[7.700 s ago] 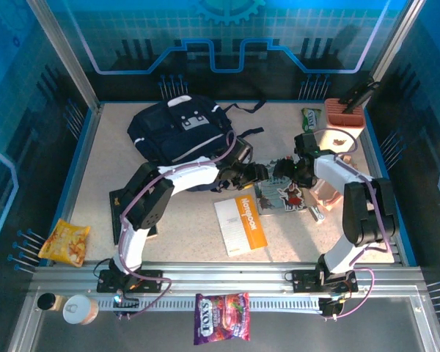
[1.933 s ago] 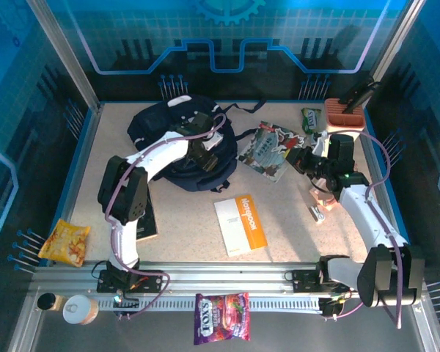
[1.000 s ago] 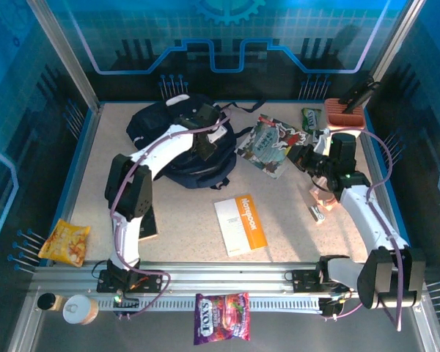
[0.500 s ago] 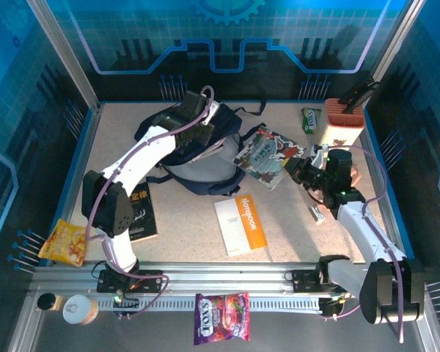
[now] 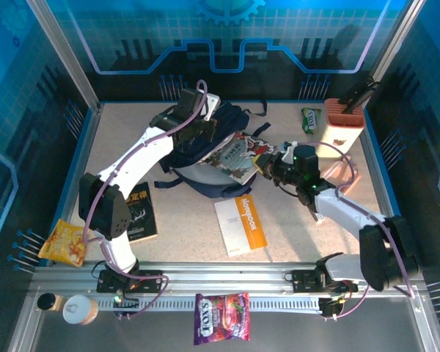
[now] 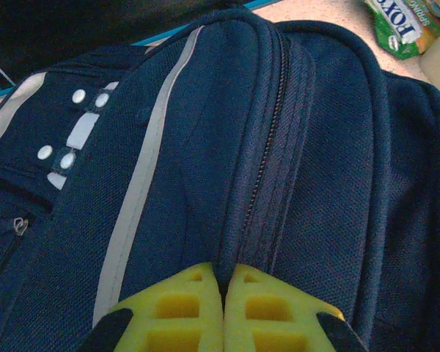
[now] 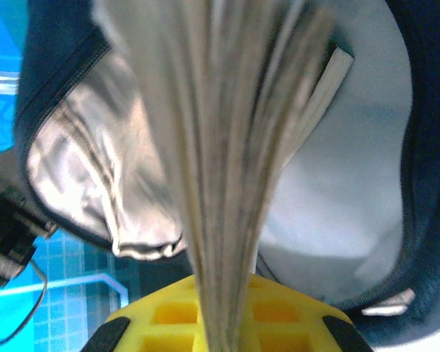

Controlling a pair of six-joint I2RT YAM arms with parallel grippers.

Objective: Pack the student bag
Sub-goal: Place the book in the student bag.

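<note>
I had the left gripper (image 5: 196,123) pinched shut on a fold of the bag (image 5: 177,150) beside its zip. The bag sat at the far left-centre of the table (image 5: 183,238). The grip held the top up so the mouth gaped and the pale lining faced the right arm. The right gripper (image 5: 270,166) was clamped tight on one edge of a book (image 5: 238,152), held edge-on so it would go in thin side first. From the right wrist, the pages pointed straight into the opening. I could not tell how deep the leading edge was. I judged packing barely begun, since a notebook (image 5: 240,224) and a black book (image 5: 139,213) lay on the table nearby.
</note>
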